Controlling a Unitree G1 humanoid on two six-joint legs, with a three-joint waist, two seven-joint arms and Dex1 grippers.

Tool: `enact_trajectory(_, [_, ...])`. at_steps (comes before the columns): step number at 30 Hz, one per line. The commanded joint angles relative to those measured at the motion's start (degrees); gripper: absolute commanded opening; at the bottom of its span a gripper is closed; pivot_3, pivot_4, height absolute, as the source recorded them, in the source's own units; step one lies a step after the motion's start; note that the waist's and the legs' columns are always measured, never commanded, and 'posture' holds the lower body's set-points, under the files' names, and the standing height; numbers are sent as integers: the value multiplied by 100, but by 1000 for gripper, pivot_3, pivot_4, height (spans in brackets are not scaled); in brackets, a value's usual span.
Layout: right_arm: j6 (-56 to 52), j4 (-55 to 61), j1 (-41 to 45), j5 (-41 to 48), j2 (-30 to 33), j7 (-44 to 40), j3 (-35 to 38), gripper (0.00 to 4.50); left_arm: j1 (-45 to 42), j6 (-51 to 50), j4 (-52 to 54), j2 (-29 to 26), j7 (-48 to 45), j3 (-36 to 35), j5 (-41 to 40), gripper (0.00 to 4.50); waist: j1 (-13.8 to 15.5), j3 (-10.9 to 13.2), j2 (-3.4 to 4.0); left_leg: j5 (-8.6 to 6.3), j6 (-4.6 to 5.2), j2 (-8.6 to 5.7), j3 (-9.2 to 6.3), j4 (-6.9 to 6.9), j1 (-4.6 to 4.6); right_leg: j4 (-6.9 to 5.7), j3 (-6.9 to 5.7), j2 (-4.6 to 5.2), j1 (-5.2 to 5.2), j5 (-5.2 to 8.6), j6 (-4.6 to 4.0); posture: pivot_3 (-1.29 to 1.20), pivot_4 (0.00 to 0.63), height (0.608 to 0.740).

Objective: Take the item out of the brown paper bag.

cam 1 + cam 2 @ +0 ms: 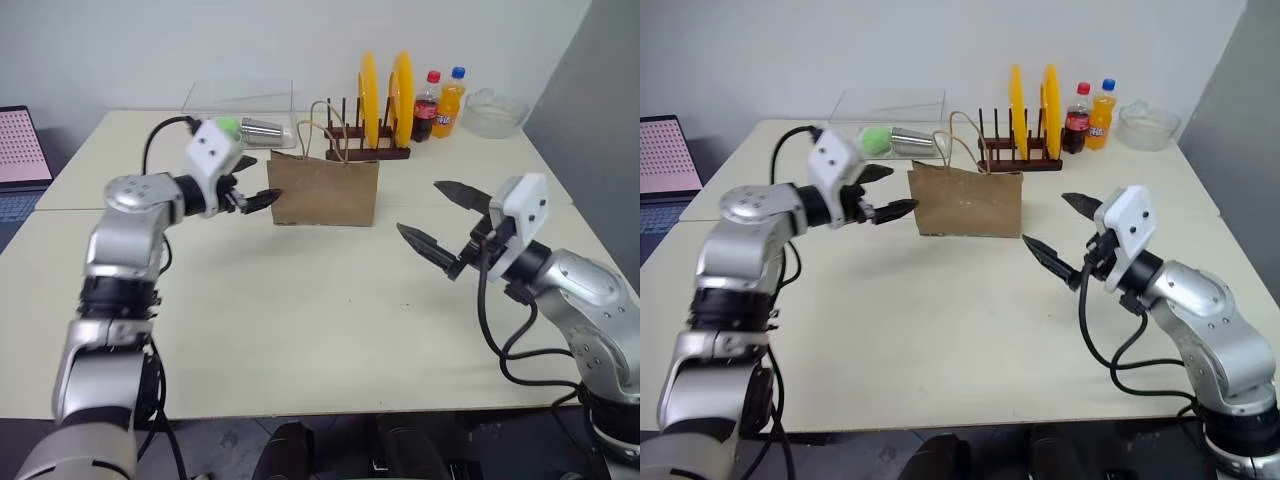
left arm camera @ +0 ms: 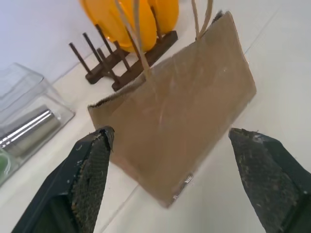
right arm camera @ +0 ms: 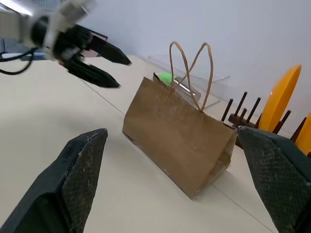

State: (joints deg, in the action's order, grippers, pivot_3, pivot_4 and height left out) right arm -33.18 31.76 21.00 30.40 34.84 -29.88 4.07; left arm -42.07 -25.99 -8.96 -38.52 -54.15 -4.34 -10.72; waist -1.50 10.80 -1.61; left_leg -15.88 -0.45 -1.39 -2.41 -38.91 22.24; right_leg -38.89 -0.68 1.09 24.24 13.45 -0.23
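Observation:
The brown paper bag (image 1: 322, 190) stands upright on the table in front of the plate rack, its two cord handles (image 1: 327, 128) sticking up. The item is hidden; nothing of it shows above the bag's rim. My left gripper (image 1: 258, 180) is open just off the bag's left end, fingers pointing at it without touching. In the left wrist view the bag (image 2: 180, 126) sits beyond the spread fingers (image 2: 92, 165). My right gripper (image 1: 420, 208) hangs open, well clear of the bag's right end. From the right wrist the bag (image 3: 180, 131) and the left gripper (image 3: 104, 63) both show.
Behind the bag stands a dark plate rack (image 1: 368, 150) with two yellow plates (image 1: 385, 100). Two soda bottles (image 1: 440, 105) and a glass bowl (image 1: 493, 112) sit at the back right. A clear box (image 1: 240, 100), steel cup (image 1: 262, 128) and green ball (image 1: 228, 123) are back left.

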Motion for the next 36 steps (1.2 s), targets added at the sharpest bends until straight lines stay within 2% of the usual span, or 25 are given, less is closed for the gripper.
enact_trajectory(1, [41, -568, 652, -148, -173, -20, -189, 4324, 716, -552, 1624, -34, 37, -488, -772, 4013, -9, 0, 0, 0, 0, 0, 1, 0, -2, 1, 1, 0, -1, 0, 0, 0, 150, 740])
enact_trajectory(3, [158, -1210, 1115, -398, -243, -76, -347, 3891, 1237, -860, 2328, 57, 313, -644, -1001, 4019, -3, 0, 0, 0, 0, 0, 2, 0, -11, 1, 3, 1, -9, 0, -1, 0, 150, 740])
enact_trajectory(6, [394, -2201, 1804, -759, -373, -221, -591, 2910, 1839, -1178, 3095, 212, 722, -749, -1227, 4019, 2, 0, 0, 0, 0, 0, 6, 2, -21, 1, 6, 1, -14, 0, -1, 0, 150, 740])
enact_trajectory(10, [1049, -4185, 3044, -1426, -718, -377, -915, 1422, 2424, -1530, 3862, 525, 1333, -889, -1498, 4019, 0, 0, 0, 0, 0, 0, 9, 4, -25, 0, 6, 0, -15, -1, -2, 0, 150, 740])
enact_trajectory(13, [1878, -5891, 3920, -2035, -906, -547, -1179, 276, 2658, -1671, 4208, 563, 1572, -1085, -1705, 4019, -3, 0, 0, 0, 0, 1, 13, 5, -26, -1, 9, 0, -13, -1, -3, 0, 150, 740])
enact_trajectory(14, [2151, -6425, 4179, -2194, -965, -583, -1232, 61, 2728, -1698, 4307, 535, 1603, -1139, -1774, 4019, -5, 0, 0, 0, 0, 0, 14, 9, -27, -1, 10, 0, -12, -1, -4, 0, 150, 740])
enact_trajectory(20, [3651, -9477, 5751, -3361, -1446, -386, -1746, 61, 3149, -1607, 4791, 347, 1588, -1558, -2189, 4019, -22, 1, 2, 0, -1, 1, 22, 12, -27, 4, 16, 0, -11, -1, -9, 0, 150, 740])
enact_trajectory(24, [3903, -10526, 6310, -3963, -1787, 110, -1928, 61, 3327, -1484, 4874, 149, 1511, -1537, -2252, 4019, -24, 1, 2, 1, -2, 1, 20, 15, -27, 4, 15, 0, -10, 1, -15, 0, 150, 740])
enact_trajectory(27, [3920, -10853, 6457, -4385, -1962, 365, -2074, 61, 3431, -1330, 4881, 63, 1544, -1388, -2161, 4019, -22, 1, 2, 1, -3, 1, 17, 16, -28, 1, 14, 1, -10, 7, -28, 0, 150, 740])
enact_trajectory(31, [4018, -10981, 6412, -4810, -2106, 181, -2233, 61, 3682, -1107, 4910, -28, 1531, -1237, -1991, 4019, -16, 3, 5, 1, -3, 1, 16, 16, -26, 2, 12, 2, -9, 9, -31, 0, 150, 740])
enact_trajectory(34, [4182, -10990, 6355, -5008, -2135, -116, -2288, 61, 3883, -914, 4897, -145, 1491, -1177, -1834, 4019, -22, 3, 6, 0, -3, 1, 15, 20, -27, 1, 11, 1, -8, 10, -32, 0, 150, 740])
enact_trajectory(36, [4404, -10959, 6295, -5062, -2081, -661, -2311, 61, 4002, -842, 4901, -227, 1430, -1215, -1815, 4019, -23, 3, 6, 0, -3, 2, 14, 22, -31, 1, 9, 1, -8, 11, -35, 0, 150, 740])
